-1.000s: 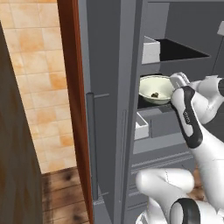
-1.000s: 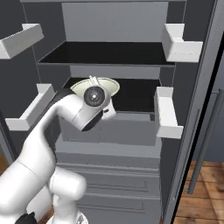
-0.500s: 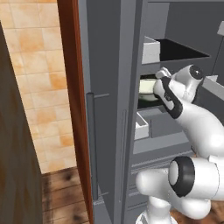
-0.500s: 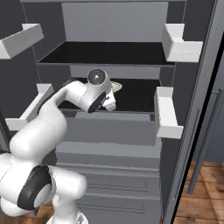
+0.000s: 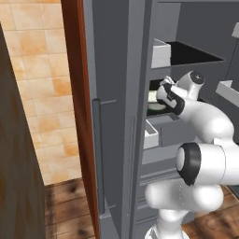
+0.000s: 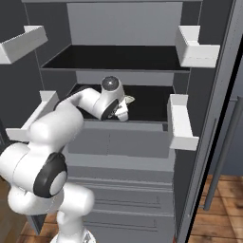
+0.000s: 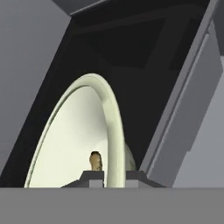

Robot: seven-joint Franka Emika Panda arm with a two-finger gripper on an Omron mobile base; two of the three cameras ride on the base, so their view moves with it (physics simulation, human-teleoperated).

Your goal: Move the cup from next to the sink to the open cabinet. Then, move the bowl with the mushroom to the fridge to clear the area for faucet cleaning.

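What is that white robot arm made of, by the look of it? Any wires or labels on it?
The arm is a chain of smooth, rounded white shells with dark grey bands and round caps at the joints. No cables or labels are visible. The gripper ends in two small dark grey, blocky jaws.

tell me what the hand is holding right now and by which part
The hand holds the bowl by its rim, one finger inside and one outside, with the mushroom still in it.

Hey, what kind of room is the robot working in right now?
Most likely a kitchen: the arm reaches into an open tall grey fridge with dark shelves and white door bins, carrying a cream-white bowl, beside a tan tiled wall.
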